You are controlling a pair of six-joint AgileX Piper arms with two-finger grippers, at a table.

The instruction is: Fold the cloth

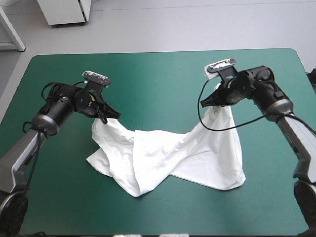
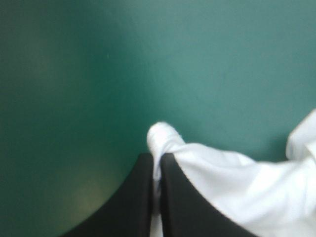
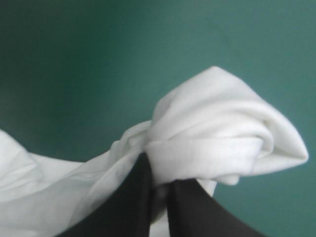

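The white T-shirt (image 1: 168, 158) hangs crumpled between both arms, its middle and lower part resting on the teal-green table (image 1: 158, 84). My left gripper (image 1: 111, 114) is shut on the T-shirt at its left end, well above the cover. In the left wrist view a small tuft of T-shirt (image 2: 163, 138) pokes out past the left gripper (image 2: 157, 160). My right gripper (image 1: 207, 102) is shut on the T-shirt at its right end, held higher. In the right wrist view a bunched fold of T-shirt (image 3: 222, 133) bulges beyond the right gripper (image 3: 158, 170).
The teal-green cover lies bare beyond the T-shirt toward the far edge and in front toward the near edge. A white cabinet (image 1: 66, 12) stands on the floor past the far left corner.
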